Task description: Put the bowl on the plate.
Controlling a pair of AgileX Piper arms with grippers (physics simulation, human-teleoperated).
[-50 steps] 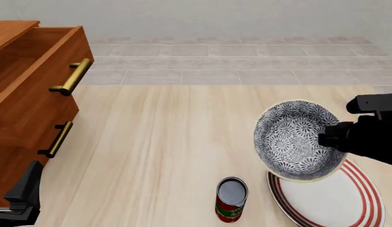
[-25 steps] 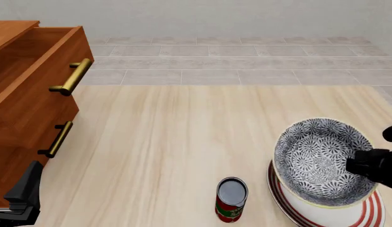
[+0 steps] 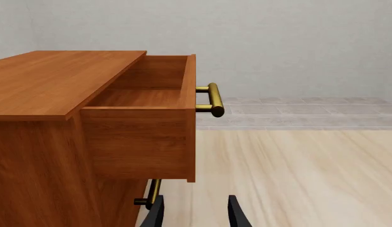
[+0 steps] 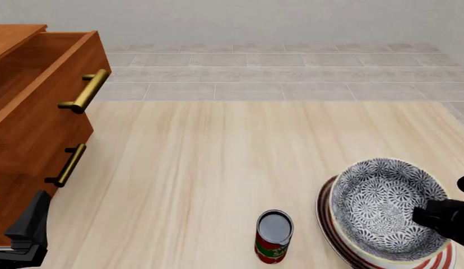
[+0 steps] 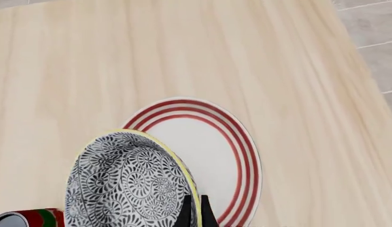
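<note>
Bowl (image 4: 383,208) and plate (image 4: 327,224) overlapped in the front view at this moment, with the bowl over the plate's middle and its grey-and-white inside facing up and slightly toward the camera. Your right gripper (image 4: 441,216) was clamped on the bowl's rim on the side away from the can (image 4: 274,236); in the right wrist view the two fingers (image 5: 184,213) were pinched nearly together with the yellowish rim (image 5: 178,163) between them. Whether the bowl's base was touching the plate or just above it, you could not tell from either view.

That was the main risk as I judged it. The bowl looked tilted, held by one edge only. If you had let go while it was off the surface and canted, it could have dropped onto one side of its foot, rocked, and slid toward the plate's red rings (image 5: 245,156) or off them. A thin rim pinch could also have let the bowl swing in the fingers if you moved sideways quickly.

The can stood just beside the plate's edge, so a bowl sliding that way could have knocked it over.

Your left gripper (image 3: 194,213) was well apart from all this, fingers spread with nothing between them, facing the wooden cabinet (image 3: 69,118) with its open drawer (image 3: 148,101), so it posed no hazard.
</note>
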